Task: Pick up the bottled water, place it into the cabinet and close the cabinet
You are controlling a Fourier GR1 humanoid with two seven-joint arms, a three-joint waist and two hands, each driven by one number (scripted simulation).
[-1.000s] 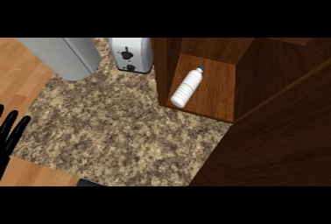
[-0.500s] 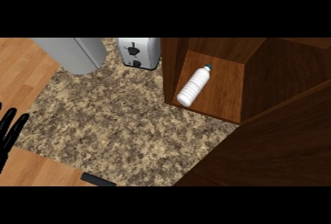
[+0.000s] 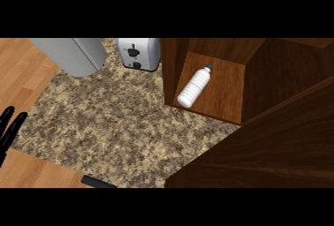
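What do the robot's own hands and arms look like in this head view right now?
Very little shows. At the left edge, slim black fingers of the left hand are visible: plain matte black, long and narrow, without markings or cables. A small dark piece at the lower edge cannot be identified. The right hand and both forearms are out of view.

White bottled water lying on side inside open wooden cabinet

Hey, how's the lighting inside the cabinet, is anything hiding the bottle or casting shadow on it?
Head view: the white ribbed plastic water bottle lies evenly lit and unobstructed on the floor of the dark brown wooden cabinet; the cabinet's walls look darker than its floor; the wooden door fills the lower right corner, covering none of the bottle.
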